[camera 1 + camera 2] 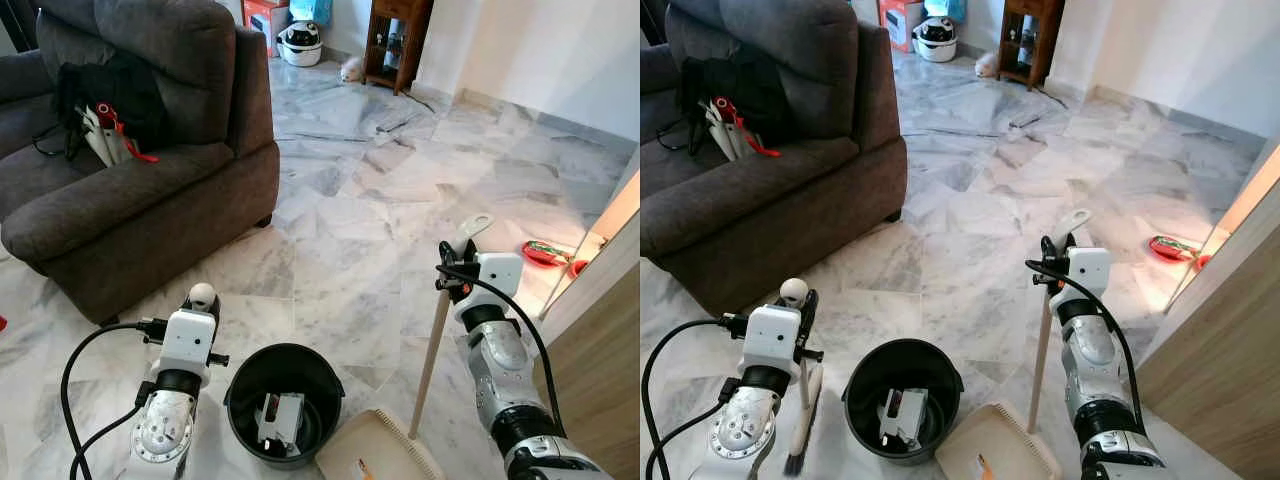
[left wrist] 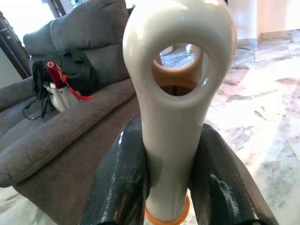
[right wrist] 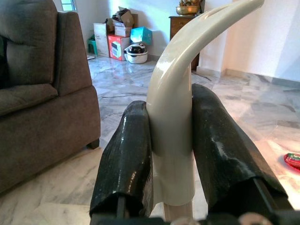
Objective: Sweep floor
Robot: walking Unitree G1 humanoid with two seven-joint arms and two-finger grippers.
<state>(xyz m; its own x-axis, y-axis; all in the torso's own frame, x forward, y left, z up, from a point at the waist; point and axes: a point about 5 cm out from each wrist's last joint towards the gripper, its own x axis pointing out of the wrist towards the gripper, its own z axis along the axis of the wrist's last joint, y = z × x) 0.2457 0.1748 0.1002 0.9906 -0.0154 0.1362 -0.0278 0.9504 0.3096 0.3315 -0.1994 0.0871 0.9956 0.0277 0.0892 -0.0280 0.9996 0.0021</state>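
Observation:
My left gripper (image 2: 171,136) is shut on the cream, loop-ended handle of a small broom (image 1: 802,400), which stands upright at my lower left with its dark bristles (image 1: 792,462) on the marble floor. My right gripper (image 3: 171,103) is shut on the curved cream top of the dustpan's long handle (image 1: 430,365). The cream dustpan (image 1: 375,450) rests on the floor by my right side. Between both arms stands a black bucket (image 1: 283,400) holding a small crumpled box.
A dark grey sofa (image 1: 150,190) with a black bag (image 1: 100,95) fills the left. A wooden panel (image 1: 600,340) stands close on the right, with a red item (image 1: 545,253) on the floor beside it. Open marble floor (image 1: 380,190) stretches ahead to a wooden cabinet (image 1: 395,40).

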